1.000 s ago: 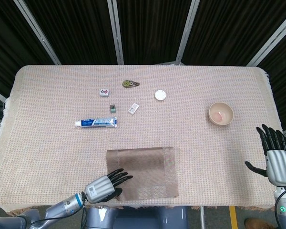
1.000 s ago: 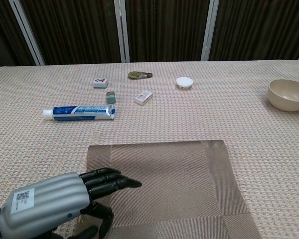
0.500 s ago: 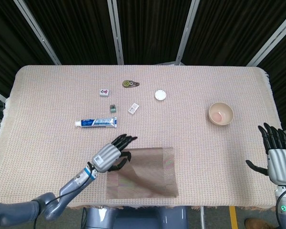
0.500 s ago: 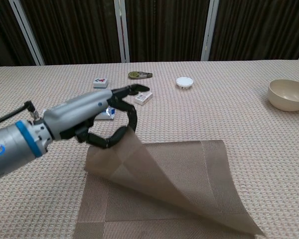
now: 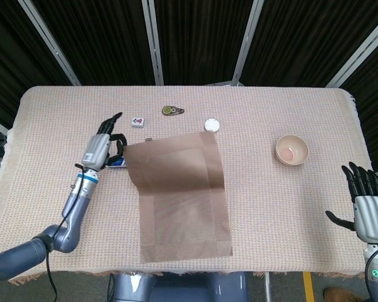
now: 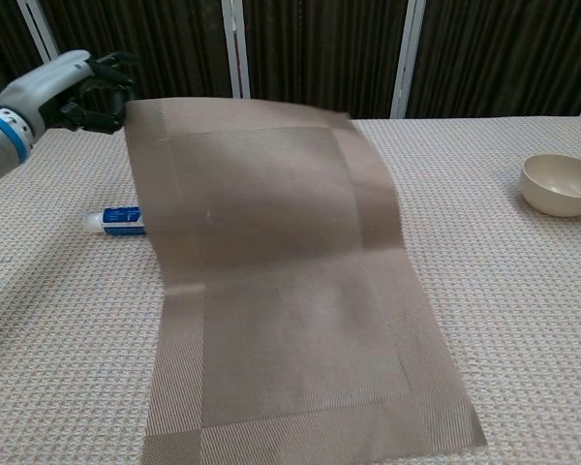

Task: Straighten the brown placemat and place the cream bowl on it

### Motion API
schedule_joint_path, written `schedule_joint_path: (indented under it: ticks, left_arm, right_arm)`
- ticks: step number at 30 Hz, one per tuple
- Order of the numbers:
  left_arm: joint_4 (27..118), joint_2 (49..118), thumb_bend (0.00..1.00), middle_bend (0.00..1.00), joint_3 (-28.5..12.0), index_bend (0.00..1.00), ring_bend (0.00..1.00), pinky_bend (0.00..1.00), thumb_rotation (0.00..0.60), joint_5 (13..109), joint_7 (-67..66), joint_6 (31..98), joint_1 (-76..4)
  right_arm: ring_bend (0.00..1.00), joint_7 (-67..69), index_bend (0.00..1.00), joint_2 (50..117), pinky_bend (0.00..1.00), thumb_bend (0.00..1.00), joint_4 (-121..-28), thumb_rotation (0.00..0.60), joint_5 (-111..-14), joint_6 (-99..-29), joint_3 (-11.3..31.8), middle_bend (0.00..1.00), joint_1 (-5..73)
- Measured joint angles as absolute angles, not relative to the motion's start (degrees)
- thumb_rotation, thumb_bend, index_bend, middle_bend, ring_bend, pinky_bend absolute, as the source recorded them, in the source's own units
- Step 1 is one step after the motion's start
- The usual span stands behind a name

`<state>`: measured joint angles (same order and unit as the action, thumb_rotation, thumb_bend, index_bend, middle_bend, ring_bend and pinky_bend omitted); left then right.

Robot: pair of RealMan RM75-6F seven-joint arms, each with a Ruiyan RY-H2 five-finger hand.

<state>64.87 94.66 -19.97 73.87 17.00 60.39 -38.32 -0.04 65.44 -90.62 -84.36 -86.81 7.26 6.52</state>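
Observation:
The brown placemat (image 5: 183, 195) (image 6: 271, 281) is unfolded, its near half flat on the table and its far end lifted in the air. My left hand (image 5: 105, 146) (image 6: 73, 87) pinches the mat's far left corner, raised above the table at the left. The cream bowl (image 5: 292, 150) (image 6: 560, 184) stands upright on the table at the right, well clear of the mat. My right hand (image 5: 367, 207) hovers open off the table's right edge, holding nothing; it shows only in the head view.
A toothpaste tube (image 6: 116, 220) lies partly hidden behind the lifted mat. A small tile (image 5: 137, 121), a tape dispenser (image 5: 172, 111) and a white round lid (image 5: 211, 125) lie beyond the mat's far edge. The woven tablecloth (image 5: 271, 207) covers the table.
My left hand has carried the mat's corner up and away from me, to the far left, unfolding the mat to full length. The right hand and bowl have stayed put.

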Motion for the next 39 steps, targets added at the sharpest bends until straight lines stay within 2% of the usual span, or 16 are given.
schedule_joint_path:
  ticks: [1,3,4,5,6,7,11,17,24,31,36,39]
  left_arm:
    - [63.9,94.3,0.54,0.00,-20.0,0.57,0.00,0.00,0.600,73.6,17.7,60.5,-37.9]
    - [61.8,93.5,0.34,0.00,-19.5,0.31,0.00,0.00,0.600,73.3,19.1,60.7,-36.6]
    - [61.1,93.1,0.19,0.00,-19.1,0.14,0.00,0.00,0.600,73.4,19.5,60.7,-36.0]
    - [60.5,92.6,0.08,0.00,-18.4,0.04,0.00,0.00,0.600,73.4,19.8,60.6,-35.4]
    - [59.9,92.0,0.04,0.00,-17.5,0.01,0.00,0.00,0.600,73.5,20.0,60.6,-34.6]
    - [59.6,91.4,0.00,0.00,-16.8,0.00,0.00,0.00,0.600,73.6,20.1,60.5,-34.0]
    - [59.3,89.6,0.00,0.00,-15.6,0.00,0.00,0.00,0.600,73.5,20.5,61.3,-31.9]
    - [62.8,85.9,0.00,0.00,-14.2,0.00,0.00,0.00,0.600,75.6,19.5,67.0,-28.8]
    - [77.5,77.5,0.00,0.00,-11.9,0.00,0.00,0.00,0.600,77.5,9.1,73.9,-23.8]
    - [95.1,69.1,0.00,0.00,-8.1,0.00,0.00,0.00,0.600,77.3,-7.0,79.7,-17.4]
    - [102.6,65.6,0.00,0.00,-5.6,0.00,0.00,0.00,0.600,76.8,-15.0,83.1,-13.8]
    - [103.9,64.6,0.00,0.00,-4.9,0.00,0.00,0.00,0.600,76.7,-15.7,83.7,-12.8]
  right_arm:
    - [0.00,-0.1,0.00,65.5,0.00,0.00,-90.6,0.600,-84.4,-86.8,7.2,0.00,6.6]
    - [0.00,-0.3,0.00,65.6,0.00,0.00,-90.7,0.600,-84.5,-86.6,7.2,0.00,6.7]
    - [0.00,-0.4,0.00,65.6,0.00,0.00,-90.8,0.600,-84.5,-86.6,7.2,0.00,6.7]
    - [0.00,-0.6,0.00,65.7,0.00,0.00,-90.9,0.600,-84.6,-86.5,7.1,0.00,6.8]
    - [0.00,-0.7,0.00,65.7,0.00,0.00,-90.9,0.600,-84.6,-86.4,7.1,0.00,6.8]
    - [0.00,-0.8,0.00,65.8,0.00,0.00,-91.0,0.600,-84.7,-86.4,7.0,0.00,6.8]
    - [0.00,-1.2,0.00,65.9,0.00,0.00,-91.1,0.600,-85.0,-86.3,6.8,0.00,6.9]
    - [0.00,-2.3,0.00,66.3,0.00,0.00,-91.3,0.600,-85.9,-85.6,6.1,0.00,7.2]
    - [0.00,-4.8,0.04,67.0,0.00,0.00,-91.2,0.600,-88.5,-81.8,4.2,0.00,9.1]
    - [0.00,-3.4,0.10,67.4,0.00,0.00,-88.1,0.600,-95.7,-73.4,1.7,0.00,15.5]
    - [0.00,-3.0,0.15,68.4,0.00,0.00,-86.1,0.600,-100.6,-66.8,0.3,0.00,21.7]
    - [0.00,-2.9,0.18,69.6,0.00,0.00,-85.8,0.600,-101.6,-63.0,0.3,0.00,25.2]
